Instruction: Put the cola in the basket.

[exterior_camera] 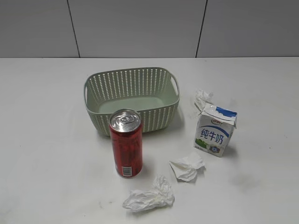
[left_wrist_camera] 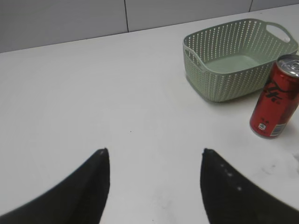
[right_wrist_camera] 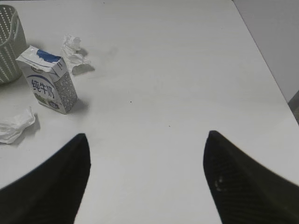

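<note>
We read this as lab or robot test bench, not home. Plain white table (exterior_camera: 46, 140), bare matte surface with faint scuff marks. Behind it, flat grey wall panels (exterior_camera: 135, 28) split by thin dark vertical seams, no decor. Staged props only: green basket (exterior_camera: 131, 95), red cola (exterior_camera: 126, 143), milk carton (exterior_camera: 215, 130), crumpled tissues (exterior_camera: 149, 196). Wrist cameras show black left end effector (left_wrist_camera: 154, 151) and right end effector (right_wrist_camera: 147, 135) above table

The milk carton (exterior_camera: 215, 136), at the right of the exterior frame, carries the blue Chinese characters 纯牛奶 written horizontally on its white front. The cola (exterior_camera: 126, 143), near the centre, has a small white label patch low on its side, but the print is too small to read.
</note>
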`<state>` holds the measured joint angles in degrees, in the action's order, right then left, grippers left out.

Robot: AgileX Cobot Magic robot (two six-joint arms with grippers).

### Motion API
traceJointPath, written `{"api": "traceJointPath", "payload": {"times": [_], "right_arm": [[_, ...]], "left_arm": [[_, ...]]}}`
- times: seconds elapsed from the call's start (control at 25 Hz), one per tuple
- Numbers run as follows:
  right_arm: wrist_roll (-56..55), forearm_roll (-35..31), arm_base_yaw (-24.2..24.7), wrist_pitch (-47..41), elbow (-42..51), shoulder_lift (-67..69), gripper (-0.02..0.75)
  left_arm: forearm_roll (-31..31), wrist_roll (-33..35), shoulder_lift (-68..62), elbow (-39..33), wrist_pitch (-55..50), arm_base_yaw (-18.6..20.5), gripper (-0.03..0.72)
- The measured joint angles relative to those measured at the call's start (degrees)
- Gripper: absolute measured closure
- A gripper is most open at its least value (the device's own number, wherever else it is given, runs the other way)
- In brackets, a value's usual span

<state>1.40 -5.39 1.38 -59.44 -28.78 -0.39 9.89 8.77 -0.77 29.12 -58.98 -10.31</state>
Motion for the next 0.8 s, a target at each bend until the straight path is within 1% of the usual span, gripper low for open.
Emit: {"api": "traceJointPath", "payload": {"times": [0.64, 0.72, 0.8], "right_arm": [[0.0, 0.0, 0.0, 0.0, 0.0, 0.0, 0.167], [0.0, 0.0, 0.0, 0.0, 0.0, 0.0, 0.167], [0.0, 0.0, 0.0, 0.0, 0.0, 0.0, 0.167]], "left_arm": [[0.0, 0.0, 0.0, 0.0, 0.1, 0.0, 0.223], [0.0, 0.0, 0.0, 0.0, 0.2, 0.0, 0.202], [0.0, 0.0, 0.0, 0.1, 0.3, 0.0, 0.161]]}}
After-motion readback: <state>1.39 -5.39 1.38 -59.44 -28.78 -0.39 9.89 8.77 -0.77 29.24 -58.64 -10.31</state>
